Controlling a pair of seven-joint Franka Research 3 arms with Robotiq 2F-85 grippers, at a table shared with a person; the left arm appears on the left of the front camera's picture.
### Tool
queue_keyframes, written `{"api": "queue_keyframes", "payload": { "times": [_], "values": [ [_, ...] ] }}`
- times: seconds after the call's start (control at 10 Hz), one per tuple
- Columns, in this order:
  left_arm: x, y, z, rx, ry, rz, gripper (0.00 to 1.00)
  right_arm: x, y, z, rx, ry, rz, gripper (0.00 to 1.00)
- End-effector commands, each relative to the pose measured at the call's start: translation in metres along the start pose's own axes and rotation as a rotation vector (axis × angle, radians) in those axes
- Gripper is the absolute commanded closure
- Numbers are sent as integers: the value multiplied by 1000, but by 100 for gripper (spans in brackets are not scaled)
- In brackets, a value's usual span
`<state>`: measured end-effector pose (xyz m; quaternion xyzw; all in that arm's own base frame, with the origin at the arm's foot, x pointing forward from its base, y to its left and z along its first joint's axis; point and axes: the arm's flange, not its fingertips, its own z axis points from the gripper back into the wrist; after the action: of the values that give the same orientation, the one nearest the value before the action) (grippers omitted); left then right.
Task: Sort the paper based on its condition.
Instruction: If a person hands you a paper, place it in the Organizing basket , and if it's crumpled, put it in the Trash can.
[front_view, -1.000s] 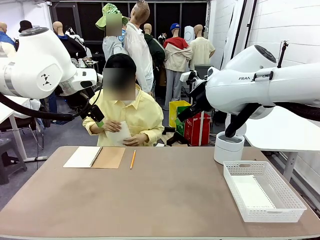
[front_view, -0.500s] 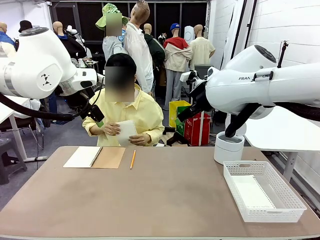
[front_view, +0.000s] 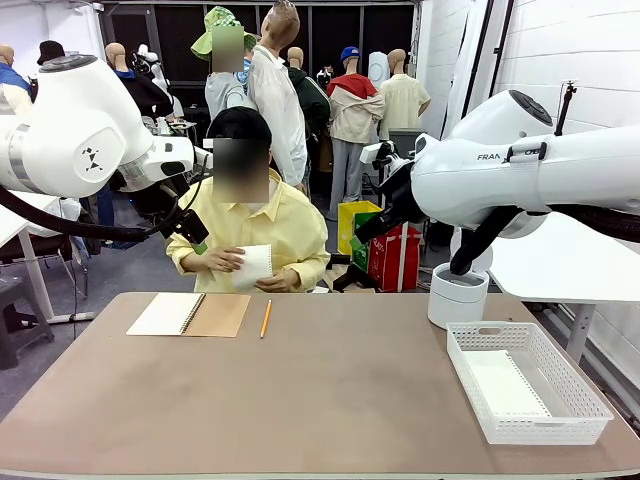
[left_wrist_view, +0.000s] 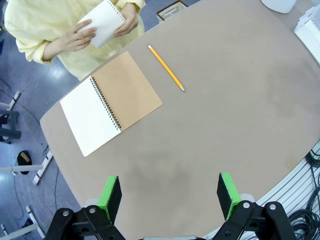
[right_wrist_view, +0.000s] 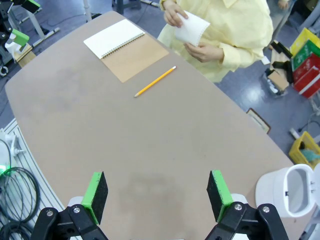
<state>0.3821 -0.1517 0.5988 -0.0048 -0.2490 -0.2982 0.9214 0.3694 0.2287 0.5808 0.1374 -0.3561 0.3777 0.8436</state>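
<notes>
Pencil right of notebook; basket far right

the person's hands cover part of the paper, so its condition can't be judged. the basket is cut off at the left wrist view's edge.

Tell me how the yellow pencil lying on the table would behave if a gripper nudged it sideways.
The slim yellow wooden pencil lies flat on the smooth brown table, so it would probably roll or skid easily. It looks light; open jaws might struggle to pinch something that thin.
</notes>
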Motion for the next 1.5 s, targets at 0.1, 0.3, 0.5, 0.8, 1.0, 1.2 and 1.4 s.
{"api": "queue_keyframes", "payload": {
  "times": [0.1,0.3,0.5,0.8,1.0,1.2,1.4],
  "values": [
    [0,1,1,-1,-2,-2,0,2,1,1,-9,-1,-5,0],
    [0,1,1,-1,-2,-2,0,2,1,1,-9,-1,-5,0],
    [0,1,1,-1,-2,-2,0,2,1,1,-9,-1,-5,0],
    [0,1,1,-1,-2,-2,0,2,1,1,-9,-1,-5,0],
    [0,1,1,-1,-2,-2,0,2,1,1,-9,-1,-5,0],
    [0,1,1,-1,-2,-2,0,2,1,1,-9,-1,-5,0],
    [0,1,1,-1,-2,-2,0,2,1,1,-9,-1,-5,0]
  ]
}}
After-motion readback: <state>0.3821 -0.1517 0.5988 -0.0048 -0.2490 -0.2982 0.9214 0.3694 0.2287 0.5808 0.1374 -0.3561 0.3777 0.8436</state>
